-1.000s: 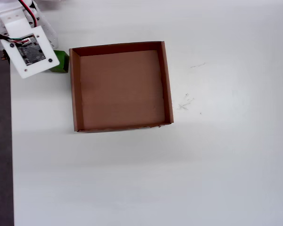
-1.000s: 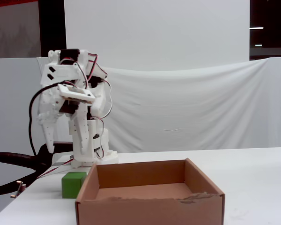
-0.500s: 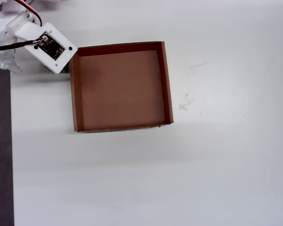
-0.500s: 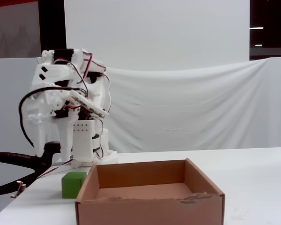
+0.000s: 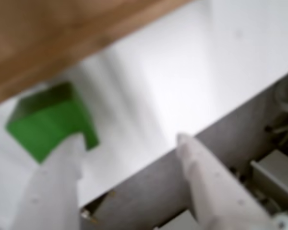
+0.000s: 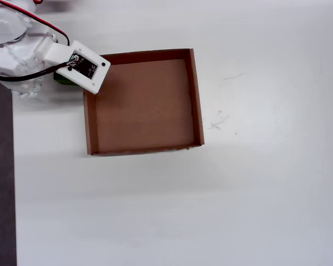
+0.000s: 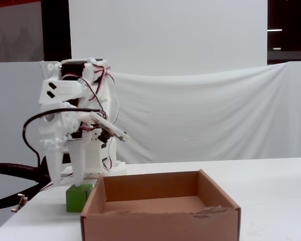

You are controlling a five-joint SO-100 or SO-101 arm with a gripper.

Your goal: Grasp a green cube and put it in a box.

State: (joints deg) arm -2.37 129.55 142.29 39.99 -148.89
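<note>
White cloth is hung behind a white table (image 7: 271,191), and the scene is read from the fixed view, nearest first. Closest to the camera, the box (image 7: 160,217) is seen empty, its front wall slightly torn at the top edge. Just beyond its left corner, the cube (image 7: 79,197) is seen resting on the table, beside the box and outside it. Over the cube, the tool (image 7: 65,176) is now lowered, its two white fingers pointing down, with the tips just above or at the cube's top face; half a second ago the fingers were held higher and further left, and a second ago the wrist was raised well clear.

From the wrist view, the fingers are shown spread apart, nothing between them. One finger (image 5: 53,187) is seen overlapping the cube (image 5: 50,125), while the other stands off over bare table near its edge. The cube is thus not centred in the gap, so a sideways correction is judged necessary before closing; otherwise the cube may be pushed or tipped against the box wall (image 5: 62,43), which is seen close behind it.

From overhead, the cube (image 6: 60,79) is almost wholly covered by the wrist board, only a green sliver being visible left of the box (image 6: 196,94). The step in hand is judged to be the descent for the grasp; nothing has been lifted yet.
</note>
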